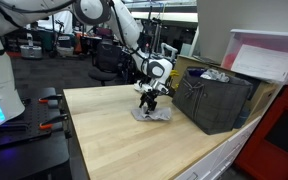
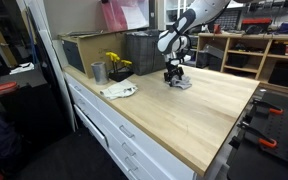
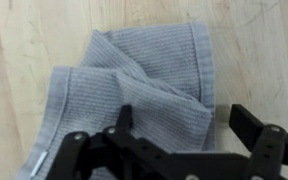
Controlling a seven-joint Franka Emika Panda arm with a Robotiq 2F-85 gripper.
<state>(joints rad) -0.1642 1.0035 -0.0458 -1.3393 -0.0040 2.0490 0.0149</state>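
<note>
A crumpled grey cloth (image 3: 134, 80) lies on the wooden table (image 3: 254, 50) and fills most of the wrist view. My gripper (image 3: 184, 118) hovers right over the cloth's right edge, jaws open wide, one finger above the fabric and the other above bare wood. Nothing is held. In both exterior views the gripper (image 1: 150, 98) (image 2: 175, 76) points down just above the grey cloth (image 1: 154, 115) (image 2: 181, 84), which sits near the middle of the tabletop.
A dark crate (image 1: 216, 98) with items stands close beside the cloth. In an exterior view a metal cup (image 2: 98, 72), a yellow-flowered object (image 2: 115, 63) and a pale rag (image 2: 118, 91) lie along the table's end. A white box (image 1: 269, 58) stands behind the crate.
</note>
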